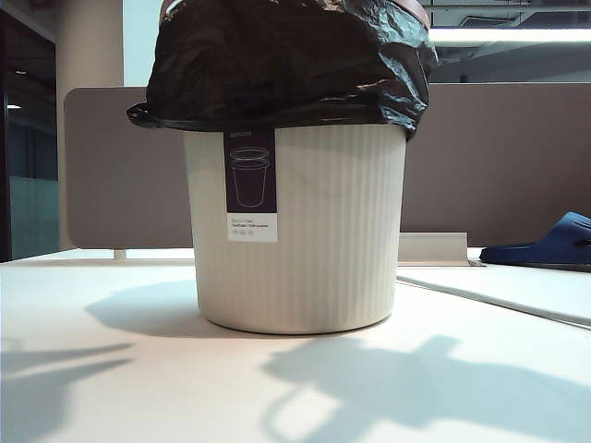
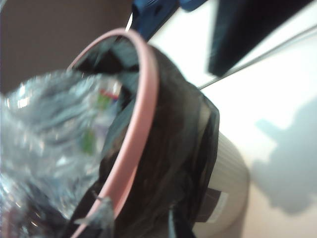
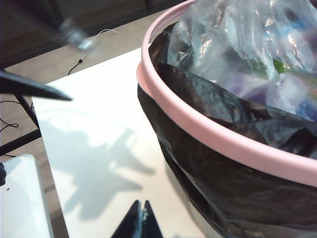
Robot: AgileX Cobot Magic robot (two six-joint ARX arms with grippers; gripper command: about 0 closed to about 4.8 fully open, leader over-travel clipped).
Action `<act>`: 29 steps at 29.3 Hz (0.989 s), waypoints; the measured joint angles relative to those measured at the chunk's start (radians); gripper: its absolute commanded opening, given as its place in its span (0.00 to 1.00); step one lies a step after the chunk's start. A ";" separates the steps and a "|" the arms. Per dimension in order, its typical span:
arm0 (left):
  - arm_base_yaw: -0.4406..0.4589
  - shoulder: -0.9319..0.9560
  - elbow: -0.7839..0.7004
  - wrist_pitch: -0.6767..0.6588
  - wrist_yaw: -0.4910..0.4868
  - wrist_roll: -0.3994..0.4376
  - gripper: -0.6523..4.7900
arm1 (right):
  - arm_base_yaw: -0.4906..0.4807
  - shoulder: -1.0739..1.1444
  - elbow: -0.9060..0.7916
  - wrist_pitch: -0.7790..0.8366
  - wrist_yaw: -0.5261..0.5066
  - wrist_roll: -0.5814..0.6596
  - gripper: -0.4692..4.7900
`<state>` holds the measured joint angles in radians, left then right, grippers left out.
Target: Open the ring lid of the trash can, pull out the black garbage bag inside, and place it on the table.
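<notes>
Exterior view: trash can (image 1: pixel 305 231) on table (image 1: pixel 138 388); right claw (image 3: pixel 140 220) closed, empty; left claw open.

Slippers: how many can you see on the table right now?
1: a dark blue slipper at the far right of the table, beyond the trash can. Another could be out of frame.

There is one trash can (image 1: pixel 300 231) on one white table (image 1: pixel 138 388). It has one pink ring lid (image 3: pixel 208 131) on top and one black garbage bag (image 1: pixel 286 65) inside. One label sticker (image 1: pixel 251 185) is on the can. One blue slipper (image 1: pixel 549 245) lies on the table. One grey-brown panel (image 1: pixel 499 166) stands behind. There are two grippers: the right gripper (image 3: pixel 140 223), with its tips pressed together, and the left one, with its fingers apart.
</notes>
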<state>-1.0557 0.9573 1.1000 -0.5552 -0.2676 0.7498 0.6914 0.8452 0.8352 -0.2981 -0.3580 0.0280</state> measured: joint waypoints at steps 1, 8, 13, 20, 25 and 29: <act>-0.027 0.000 0.000 0.001 -0.031 0.026 0.42 | 0.000 0.000 0.000 0.000 0.002 0.000 0.08; -0.144 0.071 -0.006 0.024 -0.297 0.129 0.47 | 0.000 0.000 0.000 -0.001 0.003 0.000 0.08; -0.139 0.128 -0.036 0.072 -0.440 0.133 0.46 | 0.000 0.000 0.000 -0.014 0.003 0.000 0.08; -0.142 0.122 -0.046 0.198 -0.470 0.134 0.46 | 0.000 0.000 0.000 -0.044 0.003 0.000 0.08; -0.139 0.122 -0.046 0.200 -0.475 0.134 0.47 | 0.025 -0.001 0.000 -0.009 -0.002 -0.047 0.08; -0.120 0.122 -0.046 0.200 -0.475 0.134 0.48 | 0.070 -0.003 0.002 0.012 0.027 -0.111 0.08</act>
<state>-1.1759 1.0798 1.0542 -0.3553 -0.7425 0.8833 0.7612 0.8417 0.8371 -0.2863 -0.3313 -0.0834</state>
